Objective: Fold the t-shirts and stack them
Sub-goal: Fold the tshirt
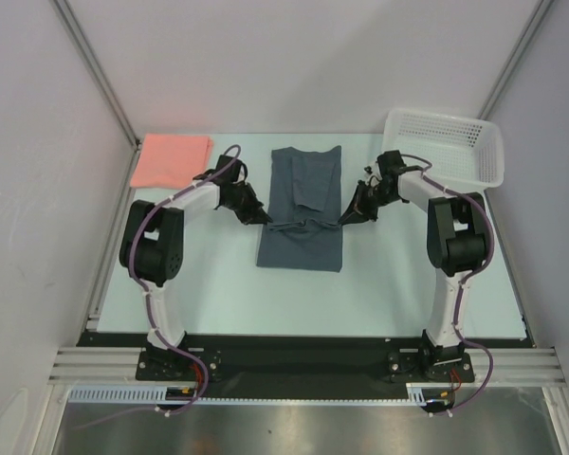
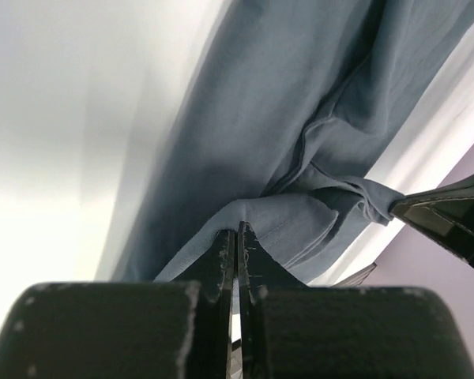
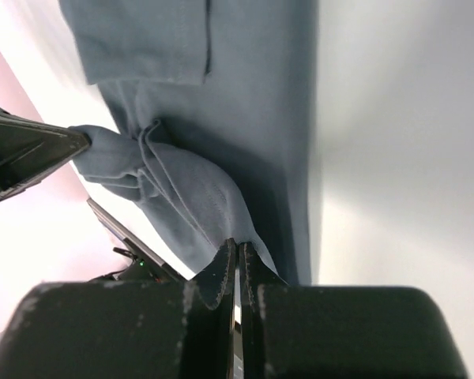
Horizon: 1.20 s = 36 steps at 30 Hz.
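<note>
The pale table (image 1: 408, 284) carries everything. At its far right corner sits a white mesh basket (image 1: 446, 142), well apart from the cloth and playing no part that I can see.

Down the middle of the table lies the slate blue-grey t-shirt (image 1: 302, 242). It is a long narrow strip with its sides turned in, so the lengthwise folding looks done. Its near end is already being folded across: the cloth bunches and puckers about halfway along, where the two arms hold it.

At the far left corner lies the salmon-pink t-shirt (image 1: 171, 159), a neat flat rectangle. I would call that one finished and waiting to be stacked with the other.

The left gripper (image 1: 263, 218) is clamped tight on the left edge of the blue-grey shirt, with a lip of cloth pinched between its closed fingers. The right gripper (image 1: 344, 220) is clenched the same way on the opposite edge, directly across from it. A ridge of gathered fabric runs between the two.

By my reckoning the job is a little past halfway. What remains is the rest of the crosswise fold of the blue-grey shirt, and then putting the two shirts together.
</note>
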Motion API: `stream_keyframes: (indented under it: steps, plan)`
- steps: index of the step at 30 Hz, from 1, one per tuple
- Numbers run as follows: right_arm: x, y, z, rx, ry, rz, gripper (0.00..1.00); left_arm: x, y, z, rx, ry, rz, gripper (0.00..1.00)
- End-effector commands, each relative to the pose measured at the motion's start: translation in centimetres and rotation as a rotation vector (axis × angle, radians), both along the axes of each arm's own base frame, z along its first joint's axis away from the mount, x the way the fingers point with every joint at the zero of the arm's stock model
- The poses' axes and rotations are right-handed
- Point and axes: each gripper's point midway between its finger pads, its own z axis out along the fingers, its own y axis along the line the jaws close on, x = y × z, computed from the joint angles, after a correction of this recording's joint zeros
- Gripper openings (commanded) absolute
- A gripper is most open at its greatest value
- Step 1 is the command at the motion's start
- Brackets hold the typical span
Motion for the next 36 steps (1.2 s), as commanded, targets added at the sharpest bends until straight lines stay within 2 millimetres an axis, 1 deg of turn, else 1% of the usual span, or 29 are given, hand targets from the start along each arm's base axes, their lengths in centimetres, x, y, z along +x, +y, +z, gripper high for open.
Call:
stream_keyframes:
  steps: [1, 4, 7, 8, 9, 12, 14, 16, 17, 18, 19, 20, 21, 22, 23, 24, 25, 26, 27, 28, 29, 30, 31, 32, 33, 34, 35, 36]
  plan:
    - [0.7, -0.3, 0.5, 0.024, -0.015, 0.022, 0.0, 1.7, 0.2, 1.1, -0.014, -0.046, -0.008, 0.0]
    - [1.2, -0.5, 0.5, 0.035, -0.023, 0.023, 0.0, 2.0, 0.2, 0.8, -0.016, -0.035, -0.004, 0.0]
    - [1.7, -0.5, 0.0, 0.052, -0.011, 0.026, 0.01, 2.2, 0.4, 0.2, -0.016, -0.02, 0.008, 0.01]
    - [1.7, -0.6, -0.5, 0.051, 0.005, 0.029, 0.02, 2.3, 0.5, 0.1, -0.015, -0.017, 0.011, 0.0]
    - [2.1, -0.5, -0.3, 0.051, -0.004, 0.032, 0.02, 2.4, 0.5, 0.1, -0.015, -0.019, 0.011, 0.0]
    - [2.3, -0.7, -0.6, 0.044, 0.008, 0.039, 0.03, 2.7, 0.6, 0.0, -0.012, -0.018, 0.015, 0.01]
    - [2.6, -1.0, -0.9, 0.043, 0.009, 0.032, 0.06, 2.9, 0.6, -0.2, -0.011, -0.016, 0.019, 0.05]
    - [3.0, -1.4, -1.0, 0.041, 0.009, 0.021, 0.11, 3.3, 0.9, -0.2, 0.009, -0.02, 0.025, 0.14]
    - [3.4, -1.6, -1.1, 0.039, 0.006, 0.014, 0.16, 3.5, 1.2, 0.0, 0.021, -0.03, 0.032, 0.2]
    - [4.0, -2.3, -1.2, 0.03, 0.004, -0.006, 0.2, 4.0, 1.4, 0.3, 0.032, -0.046, 0.039, 0.38]
    - [4.4, -2.7, -1.9, 0.023, 0.012, -0.008, 0.26, 4.2, 2.0, 0.4, 0.062, -0.051, 0.05, 0.46]
    - [5.6, -3.0, -0.7, 0.011, -0.013, -0.005, 0.35, 4.6, 2.5, 1.0, 0.088, -0.08, 0.037, 0.5]
    - [6.2, -3.9, -0.8, -0.044, -0.02, -0.012, 0.39, 4.9, 2.9, 2.0, 0.115, -0.111, 0.03, 0.54]
    - [6.5, -4.3, -0.4, -0.068, -0.04, 0.012, 0.41, 5.2, 3.7, 3.5, 0.162, -0.138, 0.028, 0.58]
    - [7.2, -4.6, 1.4, -0.086, -0.068, 0.017, 0.47, 5.5, 4.7, 4.2, 0.221, -0.18, 0.01, 0.61]
    - [7.3, -5.1, 2.1, -0.134, -0.087, 0.019, 0.5, 5.3, 5.2, 6.4, 0.245, -0.225, 0.005, 0.62]
    - [7.0, -5.0, 4.2, -0.169, -0.149, 0.046, 0.53, 5.1, 5.7, 7.2, 0.27, -0.257, -0.017, 0.62]
    - [6.5, -5.6, 4.6, -0.233, -0.161, 0.049, 0.59, 4.8, 5.7, 7.9, 0.274, -0.277, -0.023, 0.61]
    - [5.9, -5.6, 5.1, -0.26, -0.176, 0.061, 0.61, 4.0, 5.7, 9.2, 0.263, -0.309, -0.035, 0.6]
    - [5.3, -5.0, 7.2, -0.27, -0.24, 0.069, 0.62, 3.4, 5.2, 9.5, 0.26, -0.33, -0.065, 0.6]
    - [3.9, -4.9, 6.1, -0.278, -0.203, 0.074, 0.63, 2.7, 4.7, 10.0, 0.25, -0.349, -0.09, 0.59]
    - [3.0, -4.4, 6.5, -0.258, -0.204, 0.075, 0.63, 1.9, 4.1, 9.5, 0.24, -0.371, -0.125, 0.59]
    - [2.2, -3.7, 6.7, -0.219, -0.205, 0.078, 0.63, 0.9, 2.8, 10.8, 0.219, -0.445, -0.199, 0.59]
    - [1.8, -1.4, 9.0, -0.119, -0.286, 0.085, 0.63, -0.1, 1.3, 10.9, 0.155, -0.471, -0.266, 0.58]
    - [0.0, -0.7, 7.1, -0.093, -0.239, 0.086, 0.62, -1.0, 0.1, 10.2, 0.103, -0.496, -0.321, 0.54]
    - [0.2, 0.4, 7.1, -0.053, -0.284, 0.088, 0.58, -1.9, -1.2, 10.2, 0.054, -0.507, -0.359, 0.5]
    - [-0.7, 1.6, 7.4, -0.009, -0.267, 0.089, 0.55, -2.5, -2.0, 9.9, 0.008, -0.499, -0.38, 0.43]
    - [-1.4, 1.7, 6.2, -0.015, -0.237, 0.08, 0.54, -2.8, -2.3, 9.0, -0.006, -0.474, -0.372, 0.43]
